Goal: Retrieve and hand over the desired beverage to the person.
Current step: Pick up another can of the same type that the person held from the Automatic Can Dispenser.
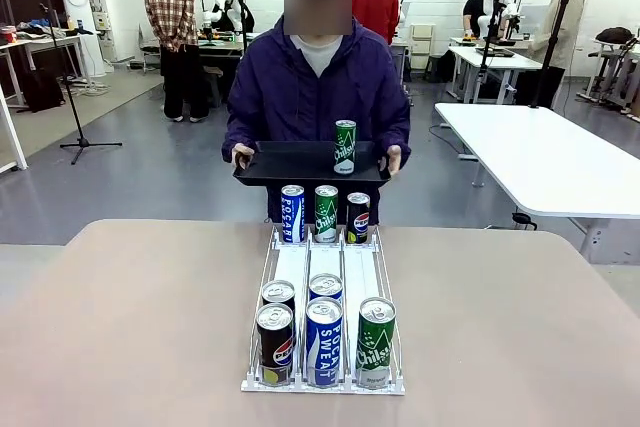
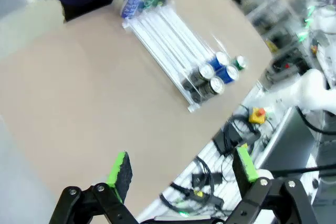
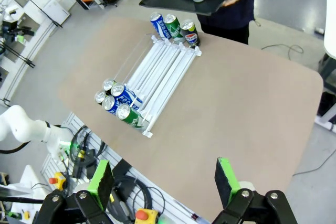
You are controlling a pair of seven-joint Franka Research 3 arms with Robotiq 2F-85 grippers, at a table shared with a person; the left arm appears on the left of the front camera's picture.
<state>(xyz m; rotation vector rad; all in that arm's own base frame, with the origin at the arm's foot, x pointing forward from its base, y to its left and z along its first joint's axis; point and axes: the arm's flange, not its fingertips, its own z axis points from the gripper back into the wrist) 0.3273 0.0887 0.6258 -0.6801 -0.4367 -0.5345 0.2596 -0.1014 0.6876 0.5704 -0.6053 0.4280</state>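
Beige tabletop across the lower frame of the front view, open workshop floor behind it. At top centre, just beyond the far edge: person in a dark purple hooded jacket, standing, holding a black tray level, one hand at each short end. On that tray, one green can, upright, right of the tray's middle.

Directly below the tray, on the table: one white three-lane rack, running from the far edge toward bottom centre. Eight cans in it. Far group of three, one per lane, left to right blue, green, black. Near group of five: front row of three, black, blue, green, plus two more close behind, in the left and middle lanes. Bare white lanes between the two groups.

Left gripper at the bottom of the left wrist view, jaws spread wide and empty, well above the table's near edge. Right gripper at the bottom of the right wrist view, equally wide, empty, high over the near edge, rack and tray far up-frame.
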